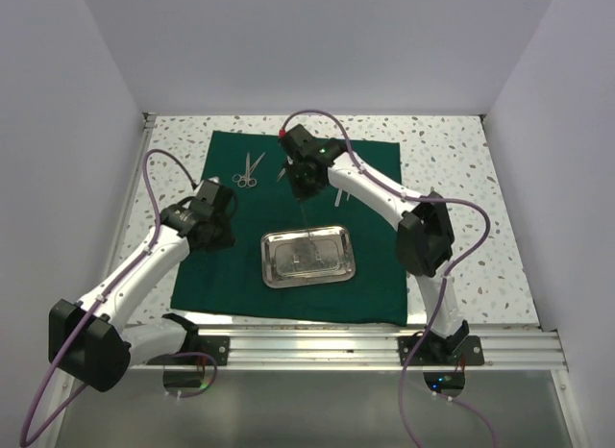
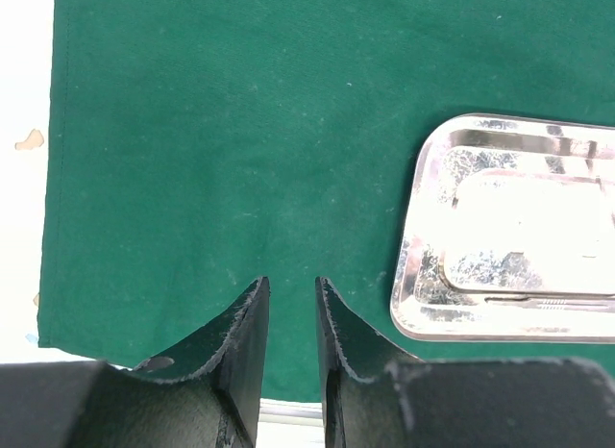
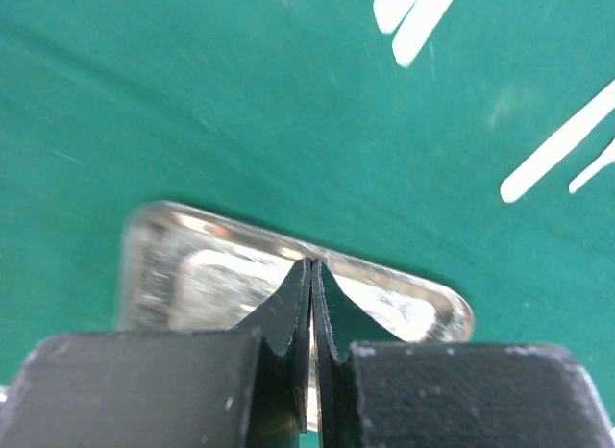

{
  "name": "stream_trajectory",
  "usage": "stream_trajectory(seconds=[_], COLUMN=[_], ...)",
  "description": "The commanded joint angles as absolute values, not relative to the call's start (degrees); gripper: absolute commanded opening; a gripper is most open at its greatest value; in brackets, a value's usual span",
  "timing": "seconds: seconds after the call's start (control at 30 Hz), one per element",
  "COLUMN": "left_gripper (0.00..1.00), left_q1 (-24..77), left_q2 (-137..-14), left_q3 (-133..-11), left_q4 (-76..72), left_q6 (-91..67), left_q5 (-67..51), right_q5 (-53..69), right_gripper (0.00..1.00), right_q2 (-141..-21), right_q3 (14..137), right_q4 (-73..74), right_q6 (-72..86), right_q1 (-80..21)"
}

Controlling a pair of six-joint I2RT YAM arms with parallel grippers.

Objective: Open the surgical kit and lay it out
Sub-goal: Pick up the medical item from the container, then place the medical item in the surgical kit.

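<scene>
Gripper pinches a thin silver instrument above the steel tray

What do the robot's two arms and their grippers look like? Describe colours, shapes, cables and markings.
Both the left arm and right arm have white tubular links joined by bulky black joints, each trailed by a looping purple cable. A small red marking sits by the right wrist. The left gripper and right gripper have matte black wedge-shaped fingers.

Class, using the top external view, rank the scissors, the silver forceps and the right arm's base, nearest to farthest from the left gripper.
1. Scissors, just beyond the left gripper, slightly right.
2. Silver forceps, farther right on the far side.
3. Right arm's base, at the near right edge.
</scene>
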State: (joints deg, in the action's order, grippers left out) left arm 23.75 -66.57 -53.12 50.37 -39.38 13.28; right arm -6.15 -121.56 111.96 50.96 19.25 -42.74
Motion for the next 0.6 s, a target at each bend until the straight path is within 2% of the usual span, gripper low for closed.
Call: stream_trajectory(seconds=[0.0, 0.37, 0.57], left_gripper=[0.29, 0.29, 0.29], left_q1=[23.4, 23.4, 23.4], left_q2=[-67.0, -65.8, -65.0], left_q3=[-55.8, -54.6, -53.6], left_q4=[49.6, 53.0, 55.4], left_q6=[-38.0, -35.4, -35.3], left_q5=[14.2, 13.4, 12.2], right_q5=[-4.6, 1.2, -0.8], right_gripper=[0.00, 0.00, 0.00], right_q2=[-123.6, -142.1, -147.2], right_q3=[120.6, 139.5, 142.1], right_q4=[50.6, 36.6, 27.1], right_q6=[24.1, 39.8, 47.5], right_q1=[-42.6, -40.5, -40.0])
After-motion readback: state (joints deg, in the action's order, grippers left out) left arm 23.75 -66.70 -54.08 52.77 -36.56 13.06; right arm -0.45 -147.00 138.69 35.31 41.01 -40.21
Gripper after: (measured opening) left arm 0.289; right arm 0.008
